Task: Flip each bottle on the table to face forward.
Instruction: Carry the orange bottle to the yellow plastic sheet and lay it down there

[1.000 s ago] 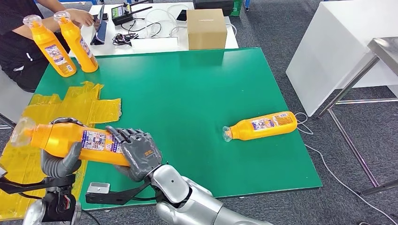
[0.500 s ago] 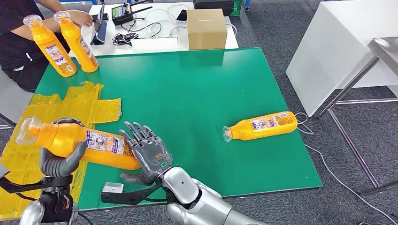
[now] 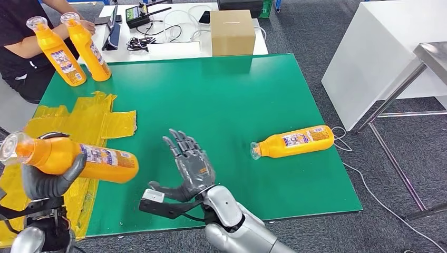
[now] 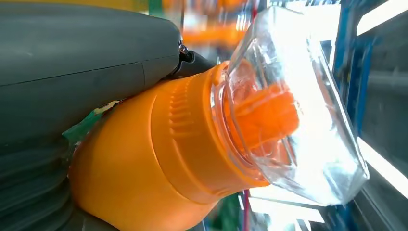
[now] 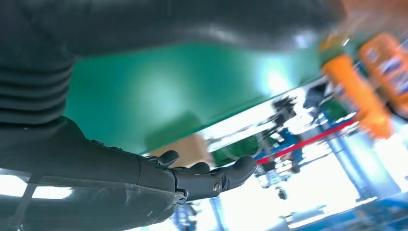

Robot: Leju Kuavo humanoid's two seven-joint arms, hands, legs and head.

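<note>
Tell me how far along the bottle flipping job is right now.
Done: two upright bottles at the table's far left corner. In hand: the left hand holds a third bottle sideways; the right hand is empty. Left: the lying bottle near the right edge.

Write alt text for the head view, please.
The robot's left hand holds an orange bottle level above yellow sheeting, while its right hand hangs open over a green table; another bottle lies to the right, two standing bottles far left.

Right hand (image 5: pixel 192 180) at lower centre, fingers stretched out and empty — green desk (image 5: pixel 159 91) above, blurred orange bottles (image 5: pixel 358 91) upper right.
</note>
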